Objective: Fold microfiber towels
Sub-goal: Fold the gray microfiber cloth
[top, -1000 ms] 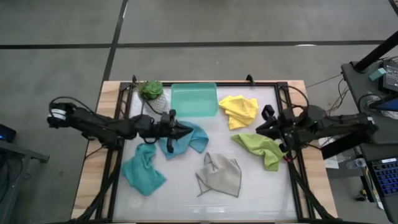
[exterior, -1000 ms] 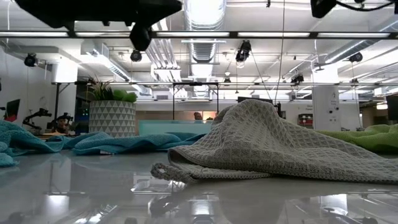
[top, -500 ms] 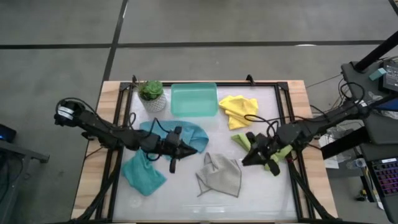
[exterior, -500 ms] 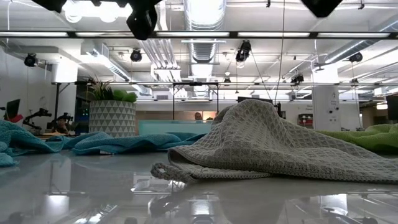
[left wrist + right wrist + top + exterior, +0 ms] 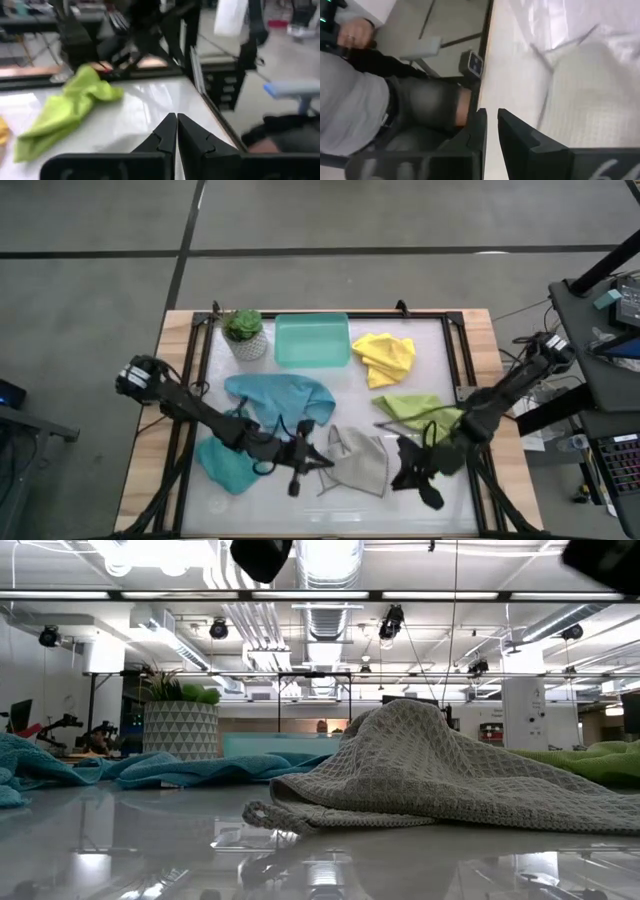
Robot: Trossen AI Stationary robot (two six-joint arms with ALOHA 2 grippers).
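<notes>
White glossy counter [image 5: 300,500] framed by a dark rail on a wooden base, set on grey floor; ceiling ducts and lamps fill the low view behind it. Items on the counter: teal tray [image 5: 312,340] at the far edge; potted plant [image 5: 243,333] just beside it on the left-arm side. Yellow towel [image 5: 385,357], crumpled, beside the tray on the right-arm side. Lime green towel [image 5: 420,410], crumpled, nearer than the yellow one. Teal-blue towel, first [image 5: 285,395], spread loosely near the middle. Teal-blue towel, second [image 5: 225,465], bunched, toward the near left side and partly under the left arm. Light grey towel [image 5: 362,460], rumpled into a hump, at near centre; it lies closest to the low camera [image 5: 440,775]. Left pincer [image 5: 322,460]: fingers pressed together and holding nothing, at the grey towel's left edge; whether it touches the cloth cannot be told. Right pincer [image 5: 405,475]: fingers close together with a narrow gap, nothing between them, just beside the grey towel's right edge. A person's hand [image 5: 354,33] and grey sleeve show beyond the counter in the right wrist view.
</notes>
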